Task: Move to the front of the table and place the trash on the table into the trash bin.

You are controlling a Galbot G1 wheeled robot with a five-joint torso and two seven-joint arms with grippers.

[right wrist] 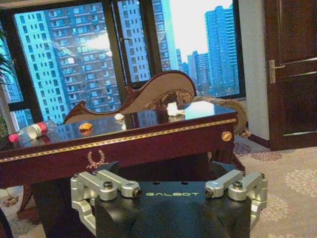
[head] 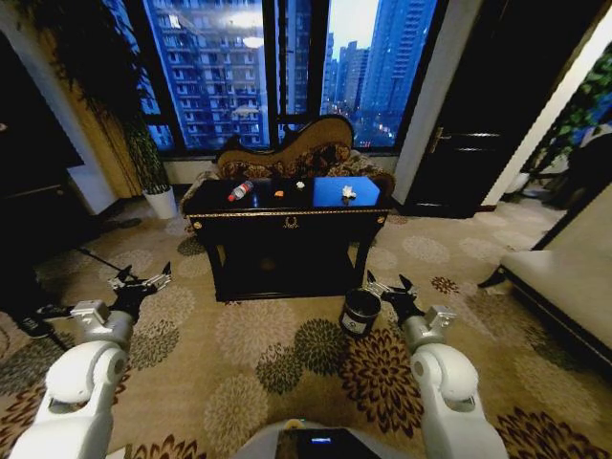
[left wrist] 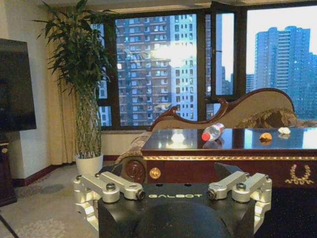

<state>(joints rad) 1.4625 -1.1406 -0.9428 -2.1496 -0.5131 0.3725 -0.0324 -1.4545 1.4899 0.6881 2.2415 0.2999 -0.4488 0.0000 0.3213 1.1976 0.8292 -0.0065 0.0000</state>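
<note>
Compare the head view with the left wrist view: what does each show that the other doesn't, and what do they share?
The head view alone has the small black cylindrical trash bin on the carpet near the open right gripper, and the white scrap on the right part of the tabletop. The left wrist view alone has the GALBOT lettering on the gripper. Both share the black glossy table with gold trim, the clear plastic bottle with a red cap, the orange scrap, the white plant pot and the open left gripper.
</note>
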